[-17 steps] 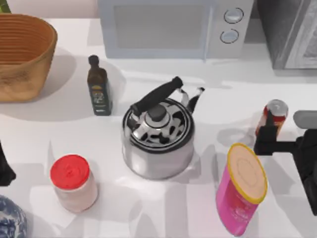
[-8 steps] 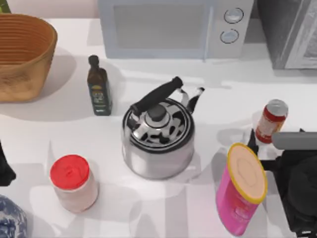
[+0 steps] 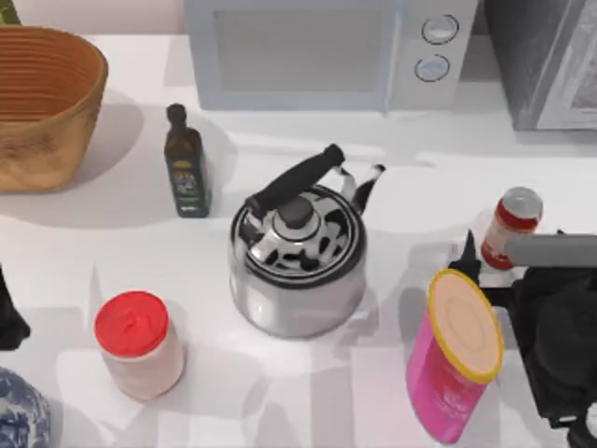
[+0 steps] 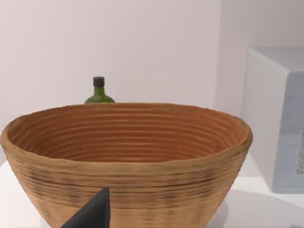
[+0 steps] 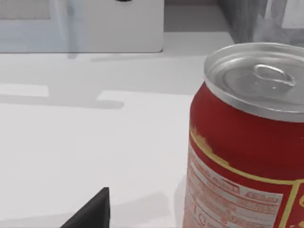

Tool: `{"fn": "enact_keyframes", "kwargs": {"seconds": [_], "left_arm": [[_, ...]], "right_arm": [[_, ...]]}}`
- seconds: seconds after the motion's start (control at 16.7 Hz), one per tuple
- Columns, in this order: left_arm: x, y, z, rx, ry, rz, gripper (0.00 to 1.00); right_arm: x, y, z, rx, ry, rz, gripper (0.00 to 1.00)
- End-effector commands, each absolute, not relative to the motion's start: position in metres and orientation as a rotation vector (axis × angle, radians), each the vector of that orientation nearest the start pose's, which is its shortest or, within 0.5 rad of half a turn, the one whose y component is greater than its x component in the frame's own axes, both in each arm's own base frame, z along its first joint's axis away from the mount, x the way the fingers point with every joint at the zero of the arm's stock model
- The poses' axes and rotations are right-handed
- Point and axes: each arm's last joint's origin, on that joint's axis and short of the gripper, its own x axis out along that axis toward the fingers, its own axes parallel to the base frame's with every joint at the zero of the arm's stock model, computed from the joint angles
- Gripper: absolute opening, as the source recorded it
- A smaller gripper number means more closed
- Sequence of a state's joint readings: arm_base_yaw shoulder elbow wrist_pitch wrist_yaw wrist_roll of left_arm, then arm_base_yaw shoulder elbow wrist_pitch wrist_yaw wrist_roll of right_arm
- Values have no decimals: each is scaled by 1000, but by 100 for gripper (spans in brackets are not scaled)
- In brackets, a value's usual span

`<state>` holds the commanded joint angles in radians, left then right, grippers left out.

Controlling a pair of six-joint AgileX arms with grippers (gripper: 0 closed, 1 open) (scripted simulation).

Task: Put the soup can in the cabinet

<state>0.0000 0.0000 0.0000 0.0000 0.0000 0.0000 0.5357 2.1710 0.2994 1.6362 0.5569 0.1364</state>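
The soup can (image 3: 511,227), small and red with a silver top, stands upright on the table's right side, left of and nearer than the grey cabinet (image 3: 550,65). My right gripper (image 3: 508,255) is open just on the near side of the can, with a dark finger (image 3: 466,257) to the can's left and a grey one (image 3: 550,250) to its right. In the right wrist view the can (image 5: 247,142) looms close, with one fingertip (image 5: 92,211) apart from it. My left gripper (image 3: 9,317) is parked open at the left edge.
A pink canister with a yellow rim (image 3: 457,350) stands right beside my right arm. A steel kettle (image 3: 297,257) sits mid-table, with a red-lidded jar (image 3: 140,343), a dark bottle (image 3: 187,163), a woven basket (image 3: 42,103) and a microwave (image 3: 326,51) around it.
My right arm swung from the can's right side round to its near side, and the fingers now bracket the can's base. The can stayed put. The left arm has not moved.
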Motion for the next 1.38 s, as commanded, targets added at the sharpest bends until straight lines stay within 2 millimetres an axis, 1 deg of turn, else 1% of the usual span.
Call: {"fn": "enact_keyframes", "kwargs": {"seconds": [0.18, 0.3, 0.36, 0.6, 1.38], "left_arm": [[106, -1, 160, 0, 0, 0, 100], [106, -1, 160, 0, 0, 0, 100], [106, -1, 160, 0, 0, 0, 100], [106, -1, 160, 0, 0, 0, 100], [106, -1, 160, 0, 0, 0, 100]], "right_arm": [[248, 115, 38, 3, 194, -10, 100], [261, 115, 36, 3, 194, -11, 100], [264, 114, 35, 3, 194, -11, 100], [265, 114, 35, 3, 194, -11, 100], [265, 114, 35, 3, 194, -11, 2]]}}
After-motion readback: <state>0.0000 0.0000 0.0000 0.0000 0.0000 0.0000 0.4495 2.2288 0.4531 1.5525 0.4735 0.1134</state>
